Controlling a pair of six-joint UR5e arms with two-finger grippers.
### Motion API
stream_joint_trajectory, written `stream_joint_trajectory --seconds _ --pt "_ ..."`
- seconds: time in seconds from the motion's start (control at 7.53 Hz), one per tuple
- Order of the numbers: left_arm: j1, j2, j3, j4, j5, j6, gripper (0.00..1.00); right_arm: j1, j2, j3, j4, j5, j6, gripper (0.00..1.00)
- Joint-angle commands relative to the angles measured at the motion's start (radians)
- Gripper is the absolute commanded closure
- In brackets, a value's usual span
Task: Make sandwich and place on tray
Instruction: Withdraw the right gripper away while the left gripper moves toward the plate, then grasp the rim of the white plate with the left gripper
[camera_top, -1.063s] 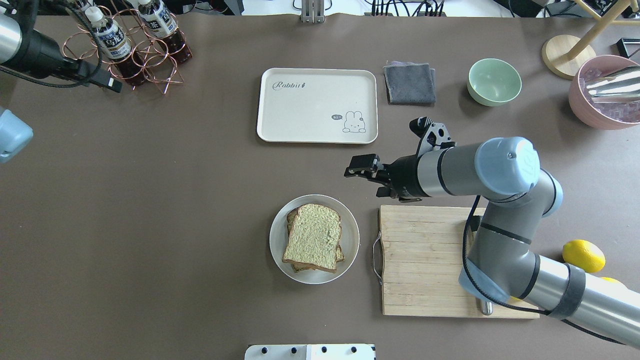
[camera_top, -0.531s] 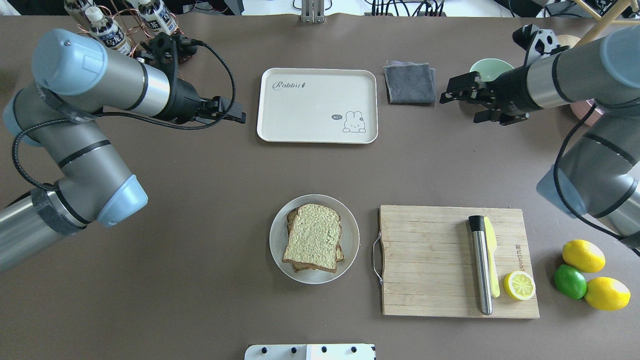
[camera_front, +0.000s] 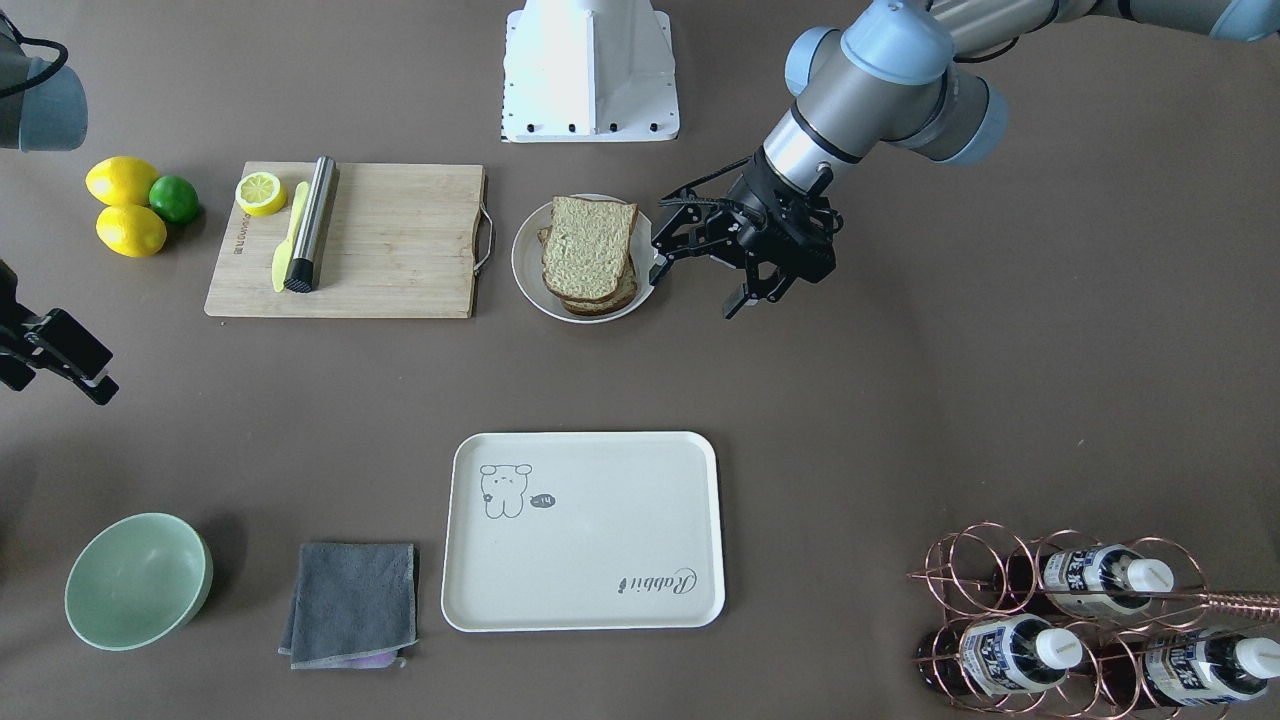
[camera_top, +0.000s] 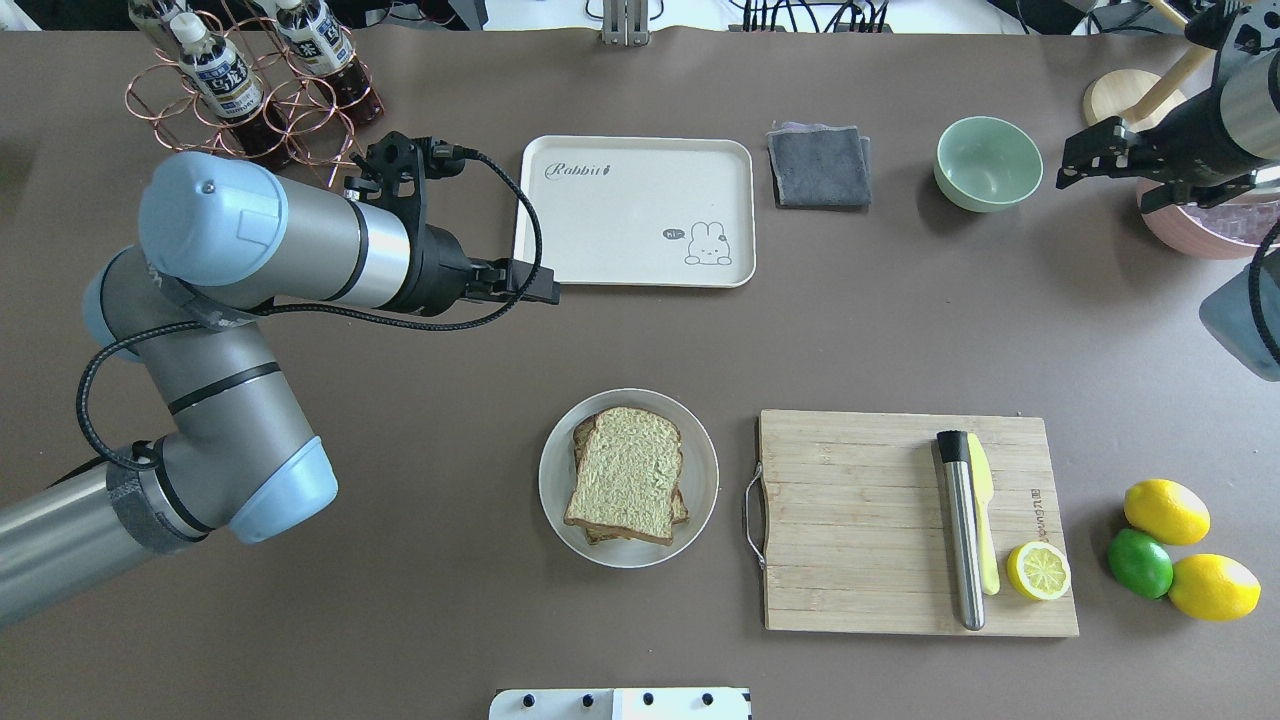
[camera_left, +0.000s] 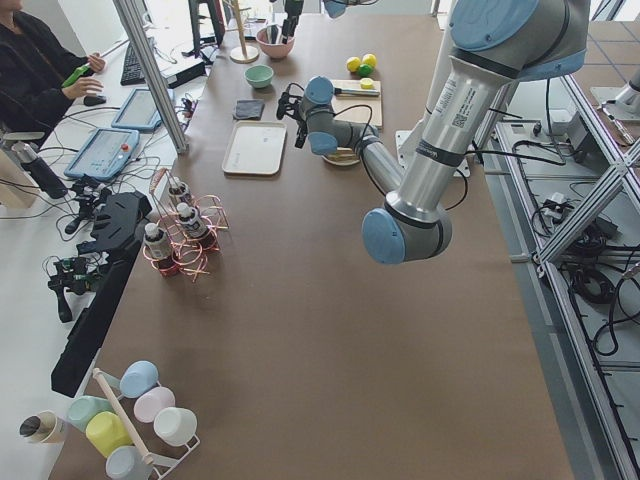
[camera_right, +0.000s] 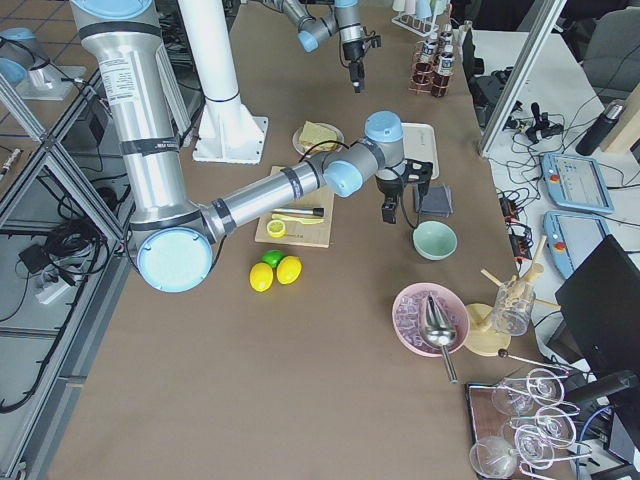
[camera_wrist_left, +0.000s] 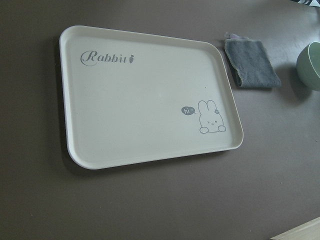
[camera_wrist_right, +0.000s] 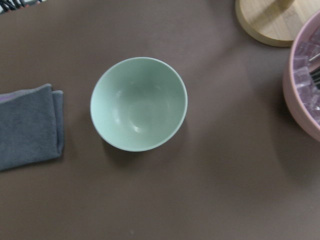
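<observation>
Sandwich: the sandwich (camera_top: 628, 480) was a stack of tan, brown-crusted bread slices, the top slice set slightly askew over the lower one. No filling could be made out between them.
Plate: the sandwich sat on a small white round plate (camera_top: 700, 452) on the tabletop (camera_top: 400, 400), lower middle of the overhead view.
Tray: the cream tray (camera_top: 620, 220) lay flat in the upper middle of the overhead view. It was well apart from the plate, with bare tabletop between them.
Left tool: the left tool (camera_front: 697, 288) was raised above the tabletop, between plate and tray. In the front-facing view its fingers stood spread wide just right of the plate rim, with nothing between them. Its wrist camera looked down on the tray.
Right tool: the right tool (camera_top: 1105, 188) was in the upper right of the overhead view, off the tabletop, just right of the green bowl (camera_top: 988, 162). Its fingers looked parted and held nothing. Its wrist camera looked straight down into the bowl.
Cutting board: the wooden cutting board (camera_top: 850, 520) lay just right of the plate. It carried a steel rod (camera_top: 962, 545), a yellow knife (camera_top: 982, 520) beside the rod, and a half lemon (camera_top: 1038, 570).
Fruit: two lemons (camera_top: 1166, 511) and a lime (camera_top: 1140, 563) were bunched right of the board.
Cloth: a folded grey cloth (camera_top: 820, 165) lay between tray and green bowl.
Upper left corner: a copper wire bottle rack (camera_top: 250, 90).
Right edge: a pink bowl (camera_top: 1190, 235), partly behind the right arm.
</observation>
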Motion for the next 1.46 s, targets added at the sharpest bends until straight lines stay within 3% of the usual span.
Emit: stream_joint_trajectory --seconds 0.0,0.27,0.4,0.66,0.93,1.33 --pt "0.099 0.076 -0.039 -0.047 0.140 -0.004 0.03 0.045 -0.153 0.123 -0.185 -0.008 -0.257 0.01" --pt "0.209 0.121 -0.055 -0.047 0.304 -0.007 0.03 0.103 -0.282 0.148 -0.188 -0.004 -0.498 0.01" --pt "0.264 0.123 -0.042 -0.049 0.341 -0.013 0.03 0.137 -0.329 0.140 -0.188 -0.005 -0.625 0.01" --pt "0.332 0.124 -0.042 -0.049 0.386 -0.081 0.04 0.172 -0.360 0.138 -0.185 0.030 -0.677 0.01" --pt "0.332 0.126 -0.041 -0.049 0.374 -0.081 0.39 0.191 -0.382 0.135 -0.174 0.067 -0.679 0.01" --pt "0.332 0.126 -0.041 -0.049 0.373 -0.078 0.48 0.227 -0.382 0.129 -0.179 0.096 -0.741 0.01"
